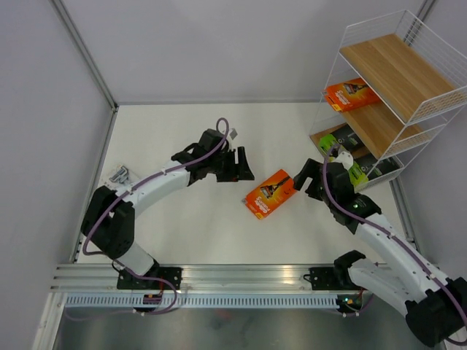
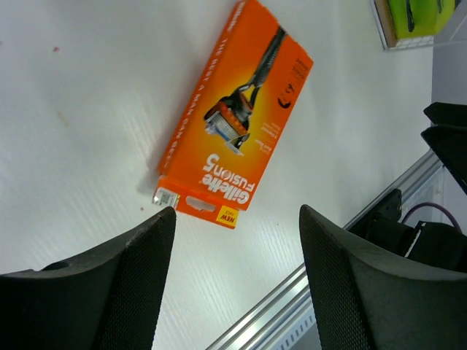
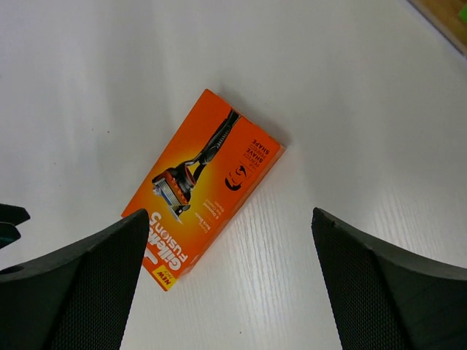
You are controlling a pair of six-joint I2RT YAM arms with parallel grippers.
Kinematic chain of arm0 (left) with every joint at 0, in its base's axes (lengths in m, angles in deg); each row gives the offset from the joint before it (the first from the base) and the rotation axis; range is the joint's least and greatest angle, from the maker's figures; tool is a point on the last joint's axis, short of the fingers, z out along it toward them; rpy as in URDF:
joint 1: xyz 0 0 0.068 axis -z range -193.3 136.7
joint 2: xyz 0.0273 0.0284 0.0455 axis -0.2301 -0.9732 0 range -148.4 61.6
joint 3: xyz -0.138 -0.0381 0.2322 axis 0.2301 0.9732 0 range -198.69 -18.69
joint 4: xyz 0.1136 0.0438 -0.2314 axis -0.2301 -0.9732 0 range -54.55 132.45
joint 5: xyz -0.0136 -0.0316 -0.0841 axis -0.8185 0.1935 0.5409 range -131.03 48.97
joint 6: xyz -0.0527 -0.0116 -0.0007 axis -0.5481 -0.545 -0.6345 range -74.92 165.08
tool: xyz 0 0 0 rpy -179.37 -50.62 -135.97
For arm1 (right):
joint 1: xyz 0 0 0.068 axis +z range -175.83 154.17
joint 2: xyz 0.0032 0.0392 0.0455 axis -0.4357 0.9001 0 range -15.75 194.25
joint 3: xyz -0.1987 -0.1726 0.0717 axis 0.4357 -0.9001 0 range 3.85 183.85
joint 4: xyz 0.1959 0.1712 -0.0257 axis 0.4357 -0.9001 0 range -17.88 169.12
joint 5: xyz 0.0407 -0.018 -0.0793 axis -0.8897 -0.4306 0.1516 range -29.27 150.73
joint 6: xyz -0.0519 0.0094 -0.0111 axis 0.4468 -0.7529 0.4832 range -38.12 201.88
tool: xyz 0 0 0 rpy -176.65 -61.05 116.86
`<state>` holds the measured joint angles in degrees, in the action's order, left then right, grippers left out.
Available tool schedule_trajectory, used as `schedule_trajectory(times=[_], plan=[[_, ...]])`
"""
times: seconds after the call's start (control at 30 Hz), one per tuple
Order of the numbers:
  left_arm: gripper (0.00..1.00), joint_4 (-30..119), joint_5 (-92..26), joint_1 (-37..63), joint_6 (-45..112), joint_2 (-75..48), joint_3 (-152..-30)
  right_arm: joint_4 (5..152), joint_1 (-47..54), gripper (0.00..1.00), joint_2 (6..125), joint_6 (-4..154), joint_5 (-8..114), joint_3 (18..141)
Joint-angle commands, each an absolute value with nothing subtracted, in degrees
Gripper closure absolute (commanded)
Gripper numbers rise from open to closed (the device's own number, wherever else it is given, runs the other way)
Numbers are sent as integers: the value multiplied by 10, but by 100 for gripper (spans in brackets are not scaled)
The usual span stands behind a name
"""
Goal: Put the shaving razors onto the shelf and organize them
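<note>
Upper right, the shelf point(image 1: 398, 73) already carries the shelved orange pack point(image 1: 351, 95) mid-tier and black-and-lime packs point(image 1: 341, 143) below. The loose orange pack point(image 1: 271, 193) lies centre frame on the surface point(image 1: 168, 124), not yet shelved. Flanking it, the left hand point(image 1: 238, 165) and right hand point(image 1: 310, 179) are both spread apart and empty.

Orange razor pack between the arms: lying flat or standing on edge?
Lying flat: the orange razor pack rests on the white table, printed front facing up in both wrist views.
</note>
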<state>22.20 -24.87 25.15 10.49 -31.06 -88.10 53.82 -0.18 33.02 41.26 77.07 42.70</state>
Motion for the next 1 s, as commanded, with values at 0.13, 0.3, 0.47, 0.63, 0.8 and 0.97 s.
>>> schedule_trajectory(times=[0.13,0.3,0.47,0.63,0.8,0.97], plan=[[32,375,-189,233,-23,-231,-686,690,-8,2,471,479,731,427],[39,473,-215,250,-101,-222,-614,744,-21,2,577,504,667,466],[47,565,-235,268,-146,-251,-560,781,-26,2,647,516,667,474],[50,648,-263,276,-189,-282,-526,802,-36,2,672,547,676,478],[52,650,-293,280,-200,-310,-533,820,-48,2,698,539,670,466],[55,680,-299,286,-215,-355,-541,852,-61,2,715,540,634,445]])
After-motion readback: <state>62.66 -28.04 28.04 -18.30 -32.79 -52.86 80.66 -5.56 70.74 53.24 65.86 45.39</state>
